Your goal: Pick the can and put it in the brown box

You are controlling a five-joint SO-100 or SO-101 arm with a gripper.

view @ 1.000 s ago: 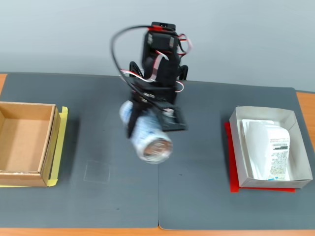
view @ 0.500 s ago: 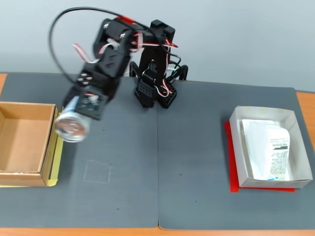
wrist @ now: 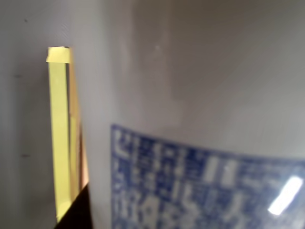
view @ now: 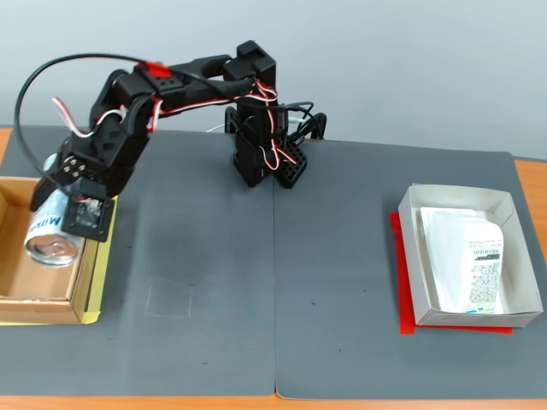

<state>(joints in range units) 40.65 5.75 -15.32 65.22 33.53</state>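
White can (view: 53,232) clamped in gripper (view: 61,212), over brown box (view: 17,295), seemingly just inside right wall.

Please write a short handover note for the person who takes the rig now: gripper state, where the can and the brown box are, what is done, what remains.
Gripper: shut on the can, holding it tilted, its silver end facing the fixed view.
Can: over the right part of the brown box, above the inside; whether it touches the floor of the box cannot be told. In the wrist view it fills most of the frame.
Done: the can is picked up and carried to the box.
Left: lower if needed, open the gripper, withdraw the arm.
Not involved: the white tray with the packet.
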